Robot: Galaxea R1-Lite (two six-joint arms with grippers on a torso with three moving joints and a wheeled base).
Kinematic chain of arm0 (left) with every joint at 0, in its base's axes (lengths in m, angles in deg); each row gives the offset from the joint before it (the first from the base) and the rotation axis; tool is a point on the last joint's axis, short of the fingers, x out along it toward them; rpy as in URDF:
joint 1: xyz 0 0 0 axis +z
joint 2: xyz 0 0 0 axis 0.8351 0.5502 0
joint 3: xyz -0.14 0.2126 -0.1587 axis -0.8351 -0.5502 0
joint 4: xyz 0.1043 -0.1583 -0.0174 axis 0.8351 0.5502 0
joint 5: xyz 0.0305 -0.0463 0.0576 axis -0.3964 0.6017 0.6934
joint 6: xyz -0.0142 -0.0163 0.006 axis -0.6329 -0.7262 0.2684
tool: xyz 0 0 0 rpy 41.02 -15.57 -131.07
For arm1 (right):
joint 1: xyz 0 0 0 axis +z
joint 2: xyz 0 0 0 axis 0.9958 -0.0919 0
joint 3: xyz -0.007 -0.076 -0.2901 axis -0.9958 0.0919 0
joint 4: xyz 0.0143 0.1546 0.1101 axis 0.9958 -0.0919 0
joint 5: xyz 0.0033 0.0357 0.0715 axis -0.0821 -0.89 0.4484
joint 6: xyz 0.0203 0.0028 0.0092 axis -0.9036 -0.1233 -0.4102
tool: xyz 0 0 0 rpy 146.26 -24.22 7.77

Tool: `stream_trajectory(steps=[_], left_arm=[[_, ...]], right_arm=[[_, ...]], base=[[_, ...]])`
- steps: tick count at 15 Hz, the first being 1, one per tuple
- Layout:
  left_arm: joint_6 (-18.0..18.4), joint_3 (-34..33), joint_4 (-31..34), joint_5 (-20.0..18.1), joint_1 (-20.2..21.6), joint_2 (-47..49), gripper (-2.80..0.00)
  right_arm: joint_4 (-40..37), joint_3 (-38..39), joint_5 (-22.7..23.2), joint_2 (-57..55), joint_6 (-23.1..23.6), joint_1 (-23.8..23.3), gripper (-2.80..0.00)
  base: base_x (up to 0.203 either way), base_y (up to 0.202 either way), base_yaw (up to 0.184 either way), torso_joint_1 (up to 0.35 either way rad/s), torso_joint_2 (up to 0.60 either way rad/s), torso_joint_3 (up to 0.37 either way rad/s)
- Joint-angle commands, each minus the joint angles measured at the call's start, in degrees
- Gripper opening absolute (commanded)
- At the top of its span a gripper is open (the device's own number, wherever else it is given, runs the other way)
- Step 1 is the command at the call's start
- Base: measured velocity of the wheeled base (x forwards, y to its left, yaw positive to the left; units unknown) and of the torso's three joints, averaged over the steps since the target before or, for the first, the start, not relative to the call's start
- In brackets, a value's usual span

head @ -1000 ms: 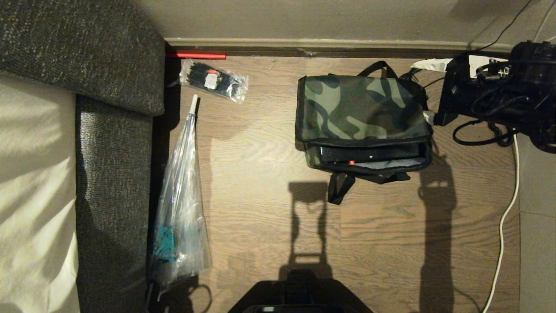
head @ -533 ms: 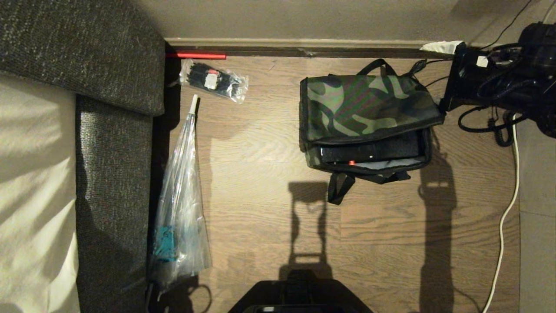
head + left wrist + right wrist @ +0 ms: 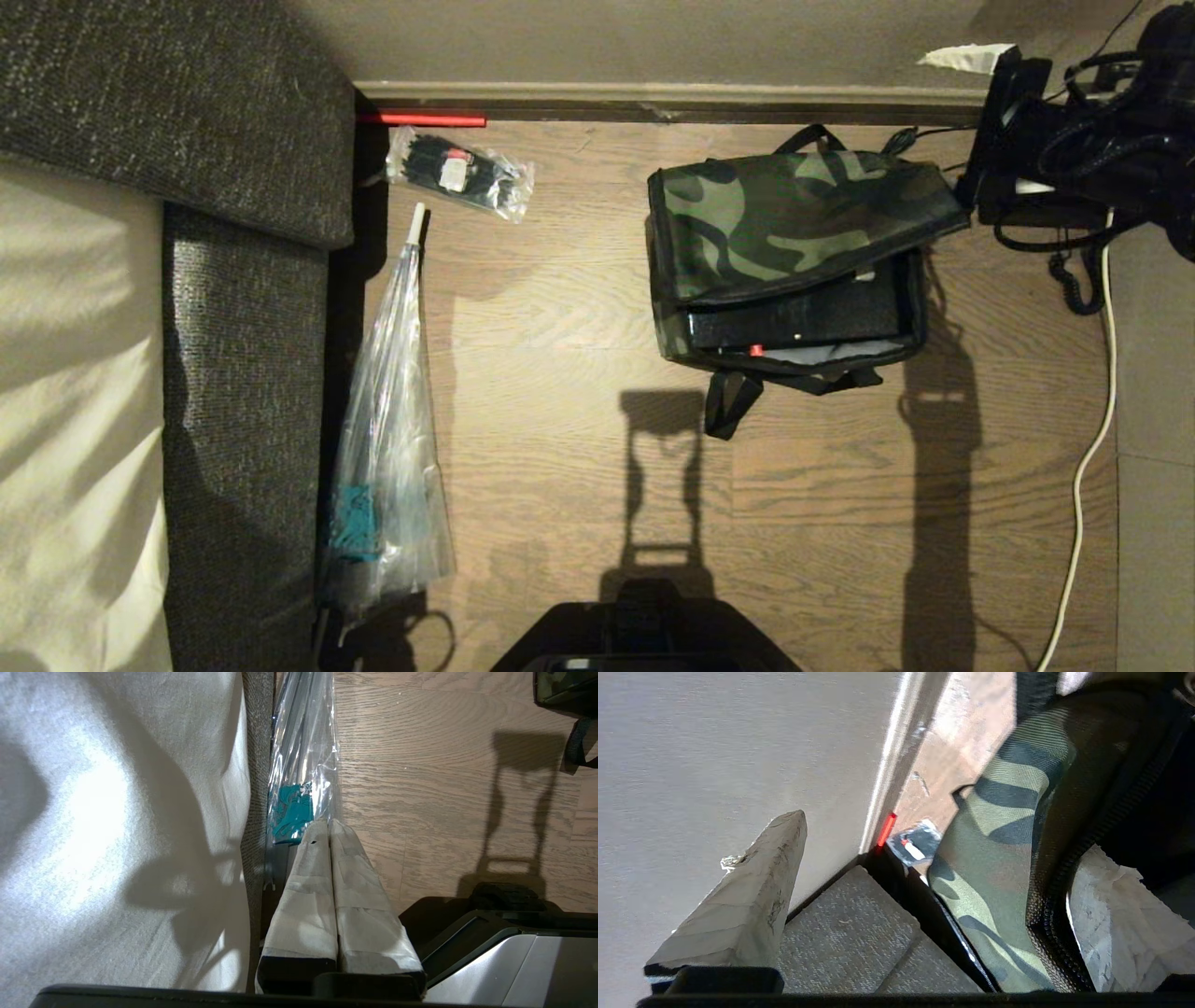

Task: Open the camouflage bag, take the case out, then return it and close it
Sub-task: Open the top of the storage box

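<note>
The right gripper (image 3: 924, 896), jaws spread wide with one under the flap, lifts the camouflage bag (image 3: 794, 233) half open; the case (image 3: 794, 322) sits inside, unremoved

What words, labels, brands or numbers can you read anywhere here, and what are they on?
No text reads clearly in any view.
Packet of black ties by the wall: its white and red label is too small to read.
Clear plastic sleeve: the teal print inside is too blurred to read.

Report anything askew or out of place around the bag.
The camouflage bag's lid sits crooked: its right corner is lifted on the open right gripper, one finger under the flap, exposing the black case inside. A strap trails onto the floor.
</note>
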Motion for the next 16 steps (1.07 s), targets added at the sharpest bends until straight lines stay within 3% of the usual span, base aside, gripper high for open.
stream_trajectory(steps=[1, 5, 10, 16], left_arm=[[0.0, -0.1, 0.0, 0.0, 0.0, 0.0, -2.8], [0.0, -0.1, 0.0, 0.0, 0.0, 0.0, -2.8], [0.0, -0.1, 0.0, 0.0, 0.0, 0.0, -2.8], [0.0, -0.1, 0.0, 0.0, 0.0, 0.0, -2.8]], right_arm=[[0.2, -1.4, -0.1, 0.1, -0.1, 0.0, 0.0], [-1.0, -2.6, -0.7, 1.1, 4.2, 0.0, 0.0], [-1.3, -4.6, -1.6, 1.8, 4.6, 0.0, 0.0], [-1.0, -10.1, -3.4, 1.6, 9.1, 0.1, 0.0]], base=[[0.0, 0.0, 0.0, 0.0, 0.0, 0.0], [0.0, 0.0, 0.0, 0.0, 0.0, 0.0], [0.0, 0.0, 0.0, 0.0, 0.0, 0.0], [0.0, 0.0, 0.0, 0.0, 0.0, 0.0]])
